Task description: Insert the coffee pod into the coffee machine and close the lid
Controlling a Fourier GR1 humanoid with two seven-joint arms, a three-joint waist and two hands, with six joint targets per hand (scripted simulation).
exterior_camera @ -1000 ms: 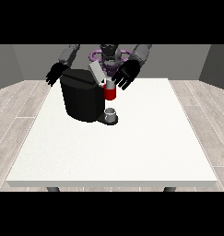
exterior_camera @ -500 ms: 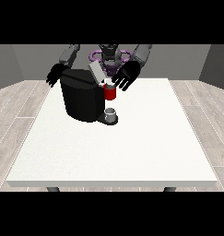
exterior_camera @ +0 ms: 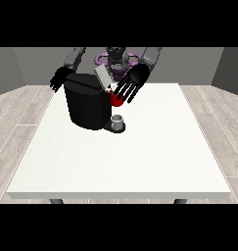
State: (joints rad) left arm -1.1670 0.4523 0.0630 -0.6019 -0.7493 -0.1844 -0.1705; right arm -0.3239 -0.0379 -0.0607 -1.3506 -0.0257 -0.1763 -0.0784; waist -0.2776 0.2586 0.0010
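Observation:
A black coffee machine point(exterior_camera: 88, 105) stands on the white table point(exterior_camera: 140, 162), left of the middle and towards the back. Its grey lid point(exterior_camera: 102, 77) is raised and tilted. A red thing at the machine point(exterior_camera: 115, 100) shows at its upper front. The hand at the view's right point(exterior_camera: 132, 83) hovers with straight, spread fingers just right of the lid and above the red thing. The hand at the view's left point(exterior_camera: 59, 78) hangs behind the machine's far left corner, fingers relaxed and holding nothing. A small grey cup point(exterior_camera: 118, 121) sits on the machine's base.
The robot's torso point(exterior_camera: 116, 60) stands behind the table's far edge. The table's front edge point(exterior_camera: 120, 196) is near the camera, with wooden floor point(exterior_camera: 12, 112) on both sides.
The hand at the view's right has shifted a little down and leftwards, towards the lid and the red thing. The other hand and the machine look unchanged.

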